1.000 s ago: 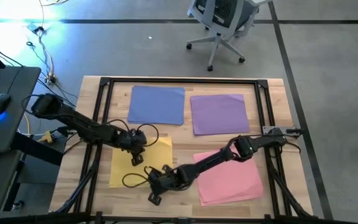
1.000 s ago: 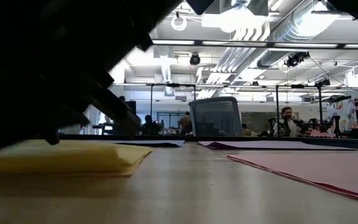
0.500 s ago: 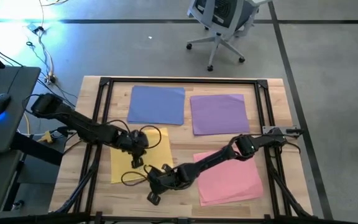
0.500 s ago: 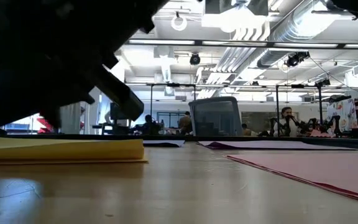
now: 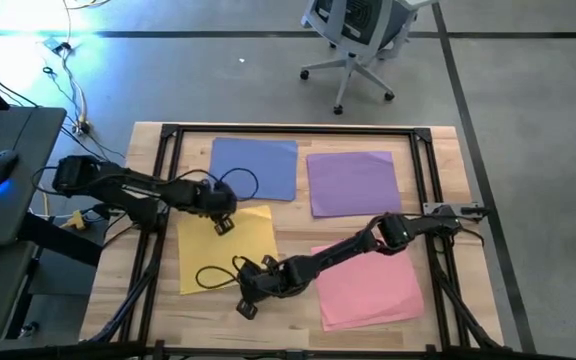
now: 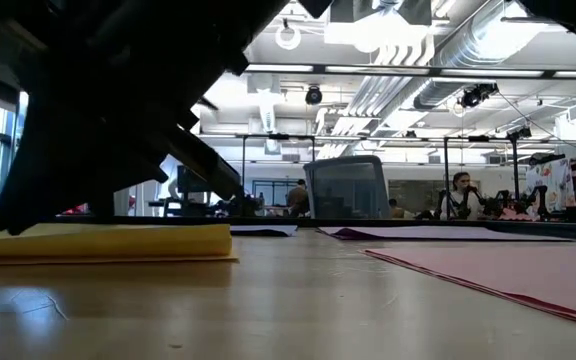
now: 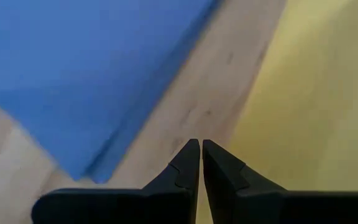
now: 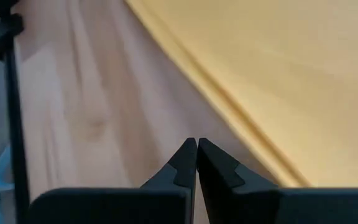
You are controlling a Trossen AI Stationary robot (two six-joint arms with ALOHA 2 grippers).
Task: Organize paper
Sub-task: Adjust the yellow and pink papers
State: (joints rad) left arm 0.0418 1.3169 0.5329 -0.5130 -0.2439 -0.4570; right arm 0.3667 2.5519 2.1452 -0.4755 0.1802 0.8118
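Four lots of paper lie flat on the wooden table: blue far left, purple far right, yellow near left, pink near right. The yellow lot shows as a stack of several sheets. My left gripper is shut, its tips over the bare wood strip between the blue paper and the yellow paper. My right gripper is shut, its tips over bare wood just off the yellow stack's edge near its near right corner.
A black metal frame runs around the table's working area, with rails along the left and right sides. Loose black cable loops lie over the yellow paper. An office chair stands beyond the far edge. People sit far off in the room.
The top yellow paper, skewed a second ago with its far right corner sticking out, has turned and now lies square with the stack. My left gripper, still shut, has then swung off the yellow paper toward the table's far edge, to the strip before the blue paper.
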